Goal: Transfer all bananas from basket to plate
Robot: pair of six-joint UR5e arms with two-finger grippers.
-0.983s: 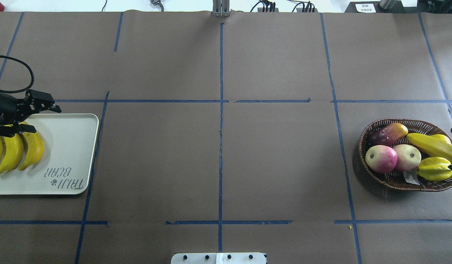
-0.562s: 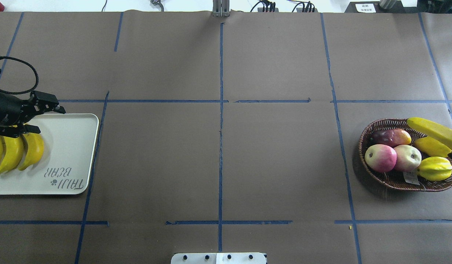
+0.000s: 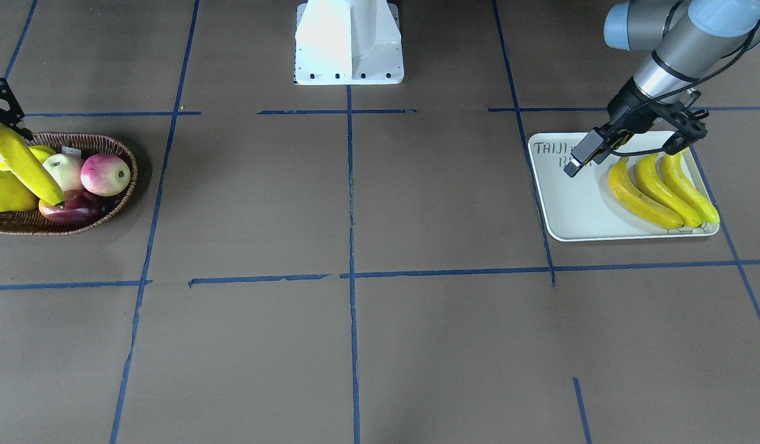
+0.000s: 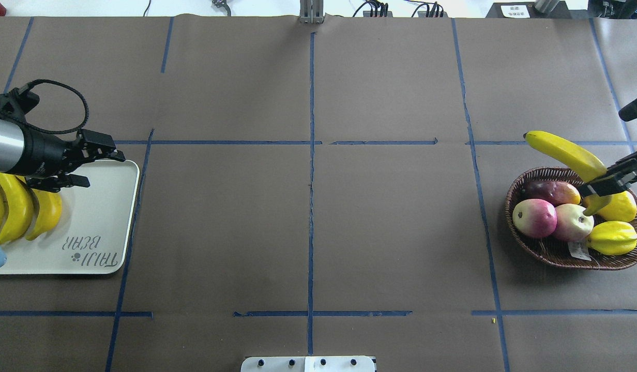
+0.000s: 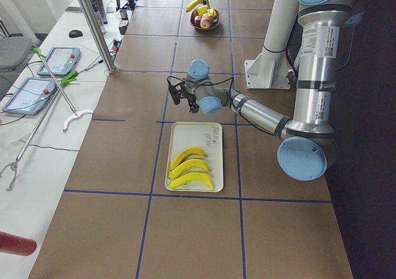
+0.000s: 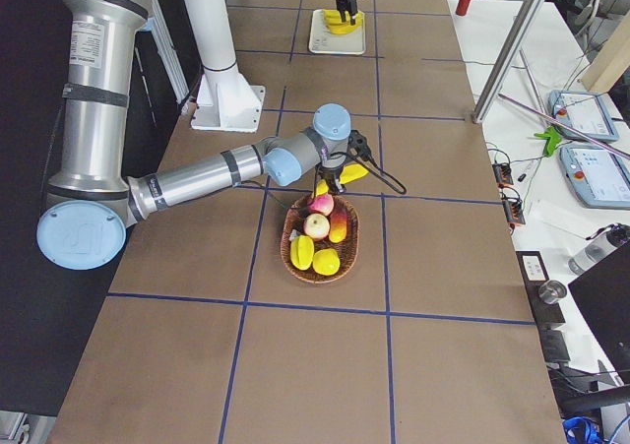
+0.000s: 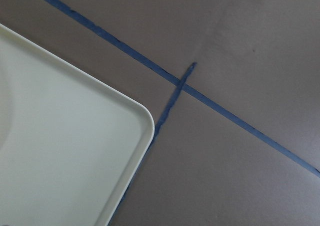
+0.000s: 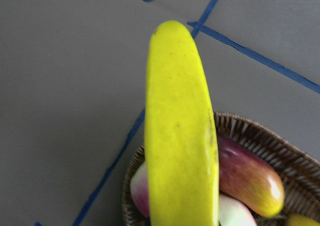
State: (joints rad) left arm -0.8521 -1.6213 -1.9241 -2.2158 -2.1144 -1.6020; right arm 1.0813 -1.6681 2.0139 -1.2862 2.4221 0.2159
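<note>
- The right gripper (image 4: 602,185) pinched the last banana (image 4: 564,151) near one end, held high above the basket (image 4: 551,252) at 3 o'clock, probably to clear the rim.
- The left gripper (image 4: 102,168) hung wide open, empty, over the plate (image 4: 106,217) at 9 o'clock; three bananas (image 4: 18,212) lay there, with room beside them.

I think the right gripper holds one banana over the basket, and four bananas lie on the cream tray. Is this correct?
Not quite: only three bananas lie on the cream tray, as the exterior front-facing view shows. The right gripper does hold one banana over the basket.
</note>
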